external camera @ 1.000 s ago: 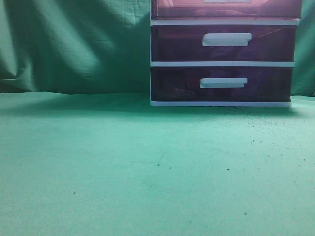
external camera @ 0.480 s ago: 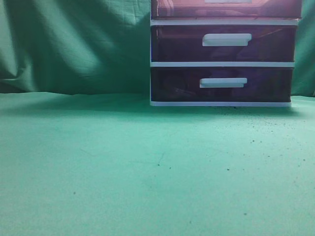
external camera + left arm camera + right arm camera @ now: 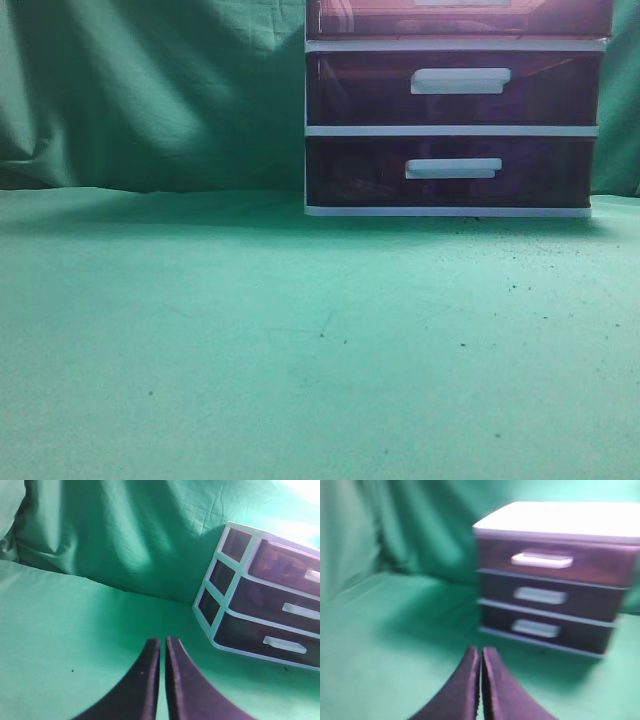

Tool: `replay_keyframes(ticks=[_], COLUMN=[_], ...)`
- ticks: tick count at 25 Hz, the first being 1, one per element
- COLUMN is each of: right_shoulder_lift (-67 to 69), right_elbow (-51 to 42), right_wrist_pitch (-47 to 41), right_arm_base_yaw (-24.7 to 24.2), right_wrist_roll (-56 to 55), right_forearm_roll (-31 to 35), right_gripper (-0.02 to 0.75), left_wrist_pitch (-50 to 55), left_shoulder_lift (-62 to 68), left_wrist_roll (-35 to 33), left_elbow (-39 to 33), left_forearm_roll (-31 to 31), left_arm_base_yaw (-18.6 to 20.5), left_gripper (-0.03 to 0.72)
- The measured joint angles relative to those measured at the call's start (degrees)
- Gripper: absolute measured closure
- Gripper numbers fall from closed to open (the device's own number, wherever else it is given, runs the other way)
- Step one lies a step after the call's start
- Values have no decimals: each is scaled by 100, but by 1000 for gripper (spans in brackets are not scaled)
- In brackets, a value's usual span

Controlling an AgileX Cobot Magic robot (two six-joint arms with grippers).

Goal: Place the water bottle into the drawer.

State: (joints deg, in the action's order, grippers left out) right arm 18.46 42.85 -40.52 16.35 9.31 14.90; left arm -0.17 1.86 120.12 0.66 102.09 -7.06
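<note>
The white-framed drawer unit (image 3: 455, 130) stands at the back right of the green cloth. Its top reddish-brown drawer (image 3: 370, 18) is shut and cut off by the top edge of the exterior view. It also shows in the left wrist view (image 3: 285, 562) and, blurred, in the right wrist view (image 3: 600, 567). No water bottle is in any view. My left gripper (image 3: 162, 642) is shut and empty above the cloth, left of the unit. My right gripper (image 3: 481, 652) is shut and empty, facing the unit's front from a distance. Neither gripper shows in the exterior view.
Two darker purple drawers (image 3: 350, 90) (image 3: 350, 172) with white handles sit shut below the top one. Green cloth (image 3: 250, 330) covers the table and hangs as a wrinkled backdrop (image 3: 150, 90) behind.
</note>
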Motion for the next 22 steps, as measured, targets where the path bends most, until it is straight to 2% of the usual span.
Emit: replay_keyframes(ticks=[4, 8, 15, 22], right_shoulder_lift=[-1070, -1786, -1937, -1937], right_elbow=[-569, -1251, -2591, -3824], right_wrist_pitch=[140, 440, 1151, 1873], right_arm_base_yaw=[-826, -1276, -1471, -1471], right_wrist_roll=[-204, -289, -450, -591], right_forearm_roll=[-575, -1047, -1516, -1607], right_gripper=[738, 738, 738, 738], left_wrist_pitch=[0, 0, 0, 0], left_shoulder_lift=[0, 0, 0, 0], left_wrist_roll=[0, 0, 0, 0], left_elbow=[0, 0, 0, 0], left_forearm_roll=[0, 0, 10, 10], left_arm_base_yaw=[0, 0, 0, 0], left_gripper=[688, 688, 688, 688])
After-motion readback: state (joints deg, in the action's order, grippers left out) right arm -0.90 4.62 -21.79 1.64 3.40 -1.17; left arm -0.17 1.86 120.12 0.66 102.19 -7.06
